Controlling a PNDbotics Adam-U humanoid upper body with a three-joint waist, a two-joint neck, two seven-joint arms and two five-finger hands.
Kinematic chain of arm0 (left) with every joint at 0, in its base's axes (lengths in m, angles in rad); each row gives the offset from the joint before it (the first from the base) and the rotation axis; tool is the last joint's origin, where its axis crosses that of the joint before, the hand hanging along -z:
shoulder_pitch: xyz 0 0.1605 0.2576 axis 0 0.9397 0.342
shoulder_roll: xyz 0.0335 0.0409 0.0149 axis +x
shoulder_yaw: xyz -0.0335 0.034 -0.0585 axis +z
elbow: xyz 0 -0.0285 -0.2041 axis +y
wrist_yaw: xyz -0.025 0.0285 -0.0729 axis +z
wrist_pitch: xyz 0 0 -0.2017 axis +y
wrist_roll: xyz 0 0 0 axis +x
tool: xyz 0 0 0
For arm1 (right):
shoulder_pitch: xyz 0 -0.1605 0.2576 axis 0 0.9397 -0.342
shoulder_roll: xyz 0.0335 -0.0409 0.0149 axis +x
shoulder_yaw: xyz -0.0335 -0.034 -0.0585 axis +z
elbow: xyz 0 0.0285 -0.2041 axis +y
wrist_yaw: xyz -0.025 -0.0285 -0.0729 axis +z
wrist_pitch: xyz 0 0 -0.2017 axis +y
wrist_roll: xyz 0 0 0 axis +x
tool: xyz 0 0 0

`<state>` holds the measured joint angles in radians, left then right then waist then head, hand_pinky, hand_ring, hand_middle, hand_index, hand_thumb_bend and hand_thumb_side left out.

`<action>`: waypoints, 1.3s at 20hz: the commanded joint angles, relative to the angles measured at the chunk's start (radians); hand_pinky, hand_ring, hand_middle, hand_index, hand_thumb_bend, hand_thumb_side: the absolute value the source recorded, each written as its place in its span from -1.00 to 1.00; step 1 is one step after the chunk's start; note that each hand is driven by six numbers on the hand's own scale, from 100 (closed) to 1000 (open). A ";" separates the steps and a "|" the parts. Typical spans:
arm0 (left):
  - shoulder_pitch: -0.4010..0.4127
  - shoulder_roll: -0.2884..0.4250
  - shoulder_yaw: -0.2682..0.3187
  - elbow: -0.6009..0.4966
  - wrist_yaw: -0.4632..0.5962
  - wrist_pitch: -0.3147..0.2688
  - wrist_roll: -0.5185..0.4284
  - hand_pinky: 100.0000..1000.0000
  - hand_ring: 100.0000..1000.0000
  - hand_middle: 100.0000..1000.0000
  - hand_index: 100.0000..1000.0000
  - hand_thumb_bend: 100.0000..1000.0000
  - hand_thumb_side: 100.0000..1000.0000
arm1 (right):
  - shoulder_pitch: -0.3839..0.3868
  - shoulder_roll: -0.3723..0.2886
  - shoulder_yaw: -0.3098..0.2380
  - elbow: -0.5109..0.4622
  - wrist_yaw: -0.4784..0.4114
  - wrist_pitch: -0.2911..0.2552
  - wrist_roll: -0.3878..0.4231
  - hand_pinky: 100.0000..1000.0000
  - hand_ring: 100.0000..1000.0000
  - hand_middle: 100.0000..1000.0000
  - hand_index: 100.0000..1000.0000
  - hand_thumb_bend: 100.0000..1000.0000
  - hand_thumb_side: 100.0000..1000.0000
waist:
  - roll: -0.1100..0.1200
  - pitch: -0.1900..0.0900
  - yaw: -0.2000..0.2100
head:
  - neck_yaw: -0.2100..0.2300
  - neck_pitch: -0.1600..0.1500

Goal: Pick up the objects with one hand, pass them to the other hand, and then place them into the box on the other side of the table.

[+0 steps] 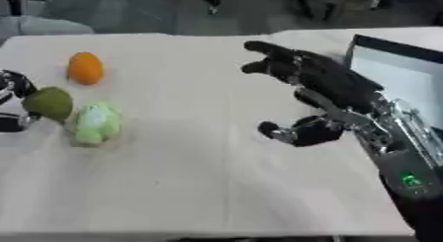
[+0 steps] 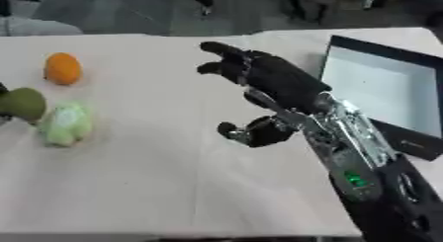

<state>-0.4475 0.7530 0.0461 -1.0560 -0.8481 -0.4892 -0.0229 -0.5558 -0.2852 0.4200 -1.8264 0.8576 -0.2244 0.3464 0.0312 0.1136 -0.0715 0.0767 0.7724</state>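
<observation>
Left robot hand (image 1: 12,90) (partly behind dark green fruit (image 1: 48,103)) edge-cropped

Setting: looks like a robot test lab. Worktop (image 1: 216,177) covered in plain cream cloth; bare grey floor (image 1: 155,11) beyond its far edge, with dark equipment legs standing on it. Toy-like fruit props (image 1: 86,67) laid out. Black-rimmed box (image 2: 380,95) at right.

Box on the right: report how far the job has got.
Done: nothing shows inside the box. In hand: the left hand is curled on the dark green fruit; the right hand waits open mid-table. Left: the orange and pale green vegetable.
</observation>
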 commanded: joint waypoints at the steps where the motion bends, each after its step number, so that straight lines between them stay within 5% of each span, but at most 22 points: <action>1: -0.004 0.055 0.001 -0.098 0.109 -0.011 -0.041 0.23 -0.08 -0.19 0.02 -0.84 -1.00 | -0.024 -0.002 -0.007 -0.008 0.001 -0.003 -0.002 0.66 0.61 1.00 0.79 -0.27 -0.92 | 0.005 -0.015 0.003 | -0.003 -0.002; 7: 0.011 0.016 -0.069 -0.271 0.429 -0.022 -0.211 0.20 -0.10 -0.21 -0.03 -0.92 -0.98 | -0.086 0.018 0.018 -0.014 0.011 -0.030 0.023 0.67 0.61 1.00 0.82 -0.24 -0.84 | 0.005 -0.019 0.011 | -0.006 -0.002; 13: 0.006 -0.055 -0.166 -0.432 0.690 0.050 -0.397 0.18 -0.10 -0.21 -0.04 -0.94 -0.93 | -0.139 0.046 0.058 -0.001 0.029 -0.047 0.019 0.66 0.60 1.00 0.83 -0.13 -0.75 | 0.005 -0.020 0.017 | -0.013 -0.002; 19: -0.032 -0.116 -0.242 -0.498 0.767 0.123 -0.484 0.18 -0.10 -0.20 -0.04 -0.94 -0.92 | -0.165 0.074 0.087 0.022 0.050 -0.055 0.013 0.66 0.60 1.00 0.84 -0.13 -0.75 | 0.008 -0.022 0.022 | -0.025 -0.002; 26: -0.079 -0.154 -0.326 -0.548 0.779 0.138 -0.537 0.18 -0.09 -0.19 -0.03 -0.94 -0.91 | -0.167 0.104 0.102 0.066 0.070 -0.063 0.010 0.66 0.60 1.00 0.83 -0.11 -0.76 | 0.013 -0.020 0.023 | -0.033 -0.002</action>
<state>-0.5065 0.5874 -0.2769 -1.5788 -0.0818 -0.3517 -0.5519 -0.7045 -0.1871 0.5247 -1.7587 0.9207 -0.2831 0.3580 0.0423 0.1115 -0.0487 0.0465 0.7724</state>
